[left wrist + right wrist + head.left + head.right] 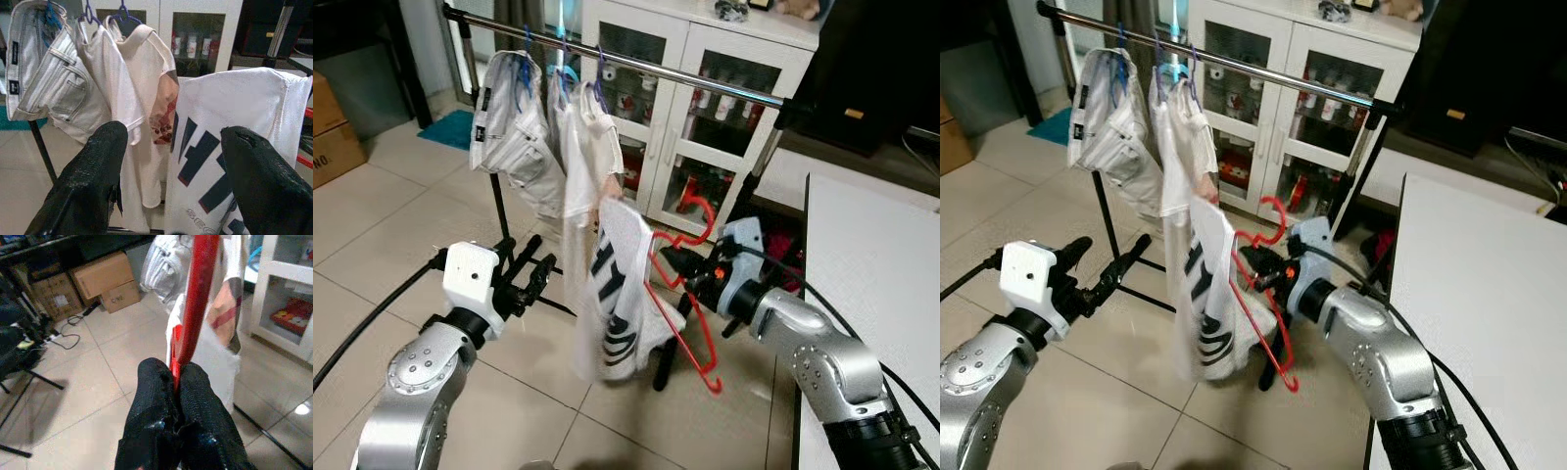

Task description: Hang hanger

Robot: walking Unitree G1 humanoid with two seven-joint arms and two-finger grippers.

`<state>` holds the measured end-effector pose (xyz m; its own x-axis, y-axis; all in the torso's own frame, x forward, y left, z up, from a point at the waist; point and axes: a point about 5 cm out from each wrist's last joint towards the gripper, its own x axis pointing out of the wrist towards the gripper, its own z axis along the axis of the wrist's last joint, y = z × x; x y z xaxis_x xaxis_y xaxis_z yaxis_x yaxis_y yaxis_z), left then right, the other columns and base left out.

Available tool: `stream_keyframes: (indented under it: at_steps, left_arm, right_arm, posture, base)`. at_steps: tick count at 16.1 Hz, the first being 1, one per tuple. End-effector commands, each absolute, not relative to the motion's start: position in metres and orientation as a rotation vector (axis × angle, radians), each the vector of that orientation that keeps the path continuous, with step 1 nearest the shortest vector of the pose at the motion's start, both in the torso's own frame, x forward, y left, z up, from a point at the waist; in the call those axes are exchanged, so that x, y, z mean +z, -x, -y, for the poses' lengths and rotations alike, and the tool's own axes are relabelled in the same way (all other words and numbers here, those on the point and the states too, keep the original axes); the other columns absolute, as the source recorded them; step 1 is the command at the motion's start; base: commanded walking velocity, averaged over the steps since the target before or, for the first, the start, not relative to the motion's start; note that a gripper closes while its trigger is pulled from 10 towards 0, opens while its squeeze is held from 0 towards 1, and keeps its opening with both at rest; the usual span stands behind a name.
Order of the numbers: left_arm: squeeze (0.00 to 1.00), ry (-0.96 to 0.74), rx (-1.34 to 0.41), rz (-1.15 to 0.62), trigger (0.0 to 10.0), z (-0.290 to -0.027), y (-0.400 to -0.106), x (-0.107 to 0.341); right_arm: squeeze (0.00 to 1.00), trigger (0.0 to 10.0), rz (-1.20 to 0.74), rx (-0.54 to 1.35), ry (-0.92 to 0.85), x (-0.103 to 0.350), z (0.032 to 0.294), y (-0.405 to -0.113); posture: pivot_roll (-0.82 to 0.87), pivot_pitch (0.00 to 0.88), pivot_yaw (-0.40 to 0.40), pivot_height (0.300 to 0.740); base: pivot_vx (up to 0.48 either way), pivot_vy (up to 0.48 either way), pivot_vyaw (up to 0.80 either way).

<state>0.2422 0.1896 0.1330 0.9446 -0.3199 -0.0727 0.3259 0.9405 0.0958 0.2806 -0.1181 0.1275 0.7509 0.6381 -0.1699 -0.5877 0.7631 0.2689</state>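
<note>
Right gripper (690, 279): fingers pinched tight on the red hanger (690, 294). In the right wrist view the red bar runs up from between the 2 black tips, so it can't slip out.
Red hanger: held out in front of the robot, low, well under the rail (636, 67). Hook end points up, near the cabinet side, not on the rail yet.
White shirt w/ dark stripes (622, 294): draped on the red hanger, hangs down toward the floor. Its weight prob. tips the hanger a bit.
Left gripper (530, 266): fingers spread wide, nothing in them. It sits just beside the striped shirt, aimed at it, maybe to steady the cloth.
Rail: shiny bar high up, runs across in front of the white cabinet (705, 108). Already has blue hangers w/ pale jeans (509, 132) and a white top (582, 147) bunched at the robot's left end.
Free spot: bare rail to the right of those clothes, good place for the hook.
Step now: carry & lift. Hanger must go up a lot, then hook over the bar.
Watch out: shirt could brush the hung clothes or slide off.
</note>
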Motion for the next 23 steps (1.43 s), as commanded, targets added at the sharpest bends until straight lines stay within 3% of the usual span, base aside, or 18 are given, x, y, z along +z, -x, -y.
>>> stream_keyframes:
  at_steps: [1, 16, 19, 23]
  left_arm:
    - [0.0, -0.108, -0.349, -0.055, 10.0, -0.184, -0.242, 0.132]
    - [0.0, -0.1, -0.314, -0.05, 10.0, -0.185, -0.237, 0.129]
    - [0.0, -0.211, -0.289, -0.044, 10.0, -0.186, -0.246, 0.132]
    - [0.0, -0.125, -0.275, -0.003, 10.0, -0.188, -0.263, 0.143]
  right_arm:
    - [0.0, 10.0, -0.194, 0.668, -0.208, 0.136, 0.123, -0.282]
    - [0.0, 10.0, -0.227, 0.651, -0.243, 0.117, 0.123, -0.277]
    - [0.0, 10.0, -0.208, 0.649, -0.239, 0.123, 0.119, -0.283]
    - [0.0, 10.0, -0.19, 0.68, -0.183, 0.133, 0.11, -0.289]
  posture:
    - [0.03, 0.0, -0.087, 0.74]
    - [0.03, 0.0, -0.127, 0.74]
    - [0.03, 0.0, -0.134, 0.74]
    - [0.04, 0.0, -0.153, 0.74]
  base:
    - [0.0, 0.0, 0.0]
    - [0.0, 0.33, 0.0]
    - [0.0, -0.16, 0.0]
    - [0.0, -0.24, 0.0]
